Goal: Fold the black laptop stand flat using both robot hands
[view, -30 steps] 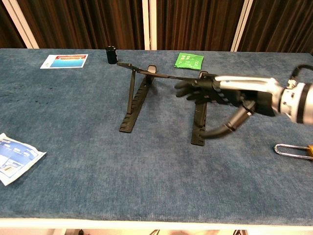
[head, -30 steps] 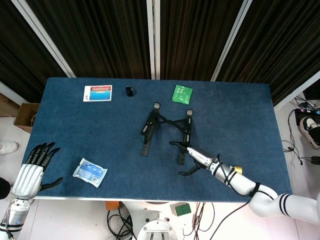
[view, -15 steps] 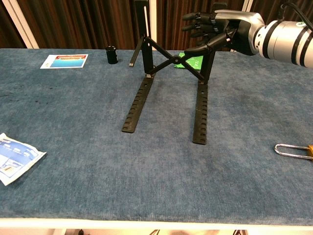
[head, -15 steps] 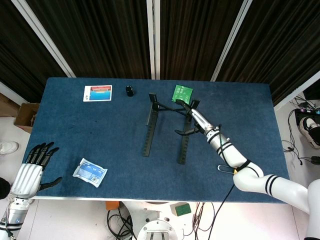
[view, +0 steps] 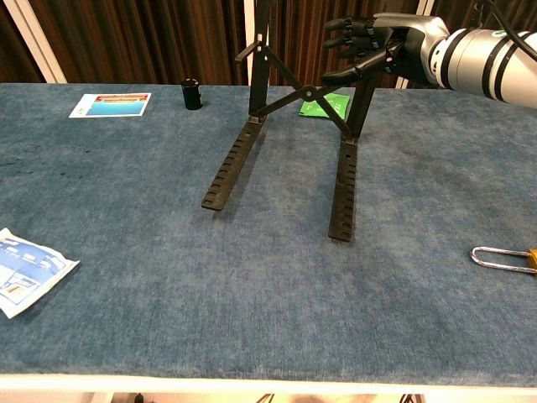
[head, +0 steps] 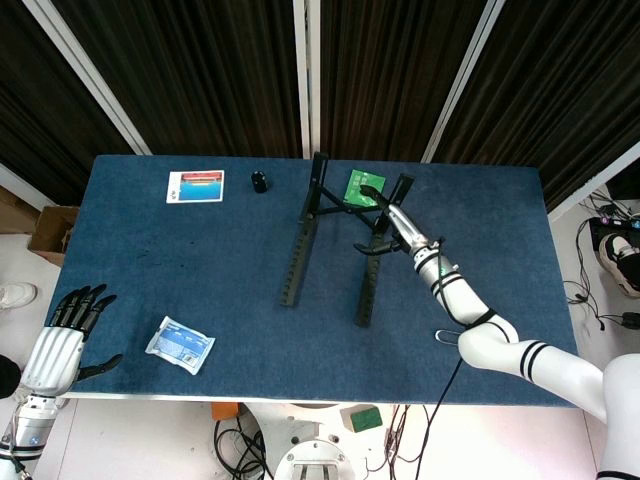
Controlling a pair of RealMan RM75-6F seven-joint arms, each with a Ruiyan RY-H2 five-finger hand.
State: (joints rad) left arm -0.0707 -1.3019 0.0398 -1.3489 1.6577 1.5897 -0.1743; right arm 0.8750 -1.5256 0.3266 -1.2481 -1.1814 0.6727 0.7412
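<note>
The black laptop stand [view: 342, 189] stands mid-table on two notched base rails, its left rail [head: 295, 265] angled slightly outward. Both support arms are raised steeply, and a crossed brace [view: 306, 92] links them. My right hand [view: 373, 40] is high at the back, at the top of the right support arm, with its thumb hooked against the arm and its fingers above. In the head view the right hand [head: 385, 222] lies beside that arm. My left hand [head: 68, 335] hovers off the table's front left corner, fingers spread and holding nothing.
A small black cylinder [view: 192, 93] and a red-and-blue card [view: 109, 104] lie at the back left. A green packet [view: 327, 105] is behind the stand. A white-and-blue pouch [view: 21, 270] sits front left, and a metal padlock [view: 503, 256] front right.
The stand's support arms have swung up from nearly flat to steep. My right hand rose and moved toward the back with the right arm. The left hand stayed put.
</note>
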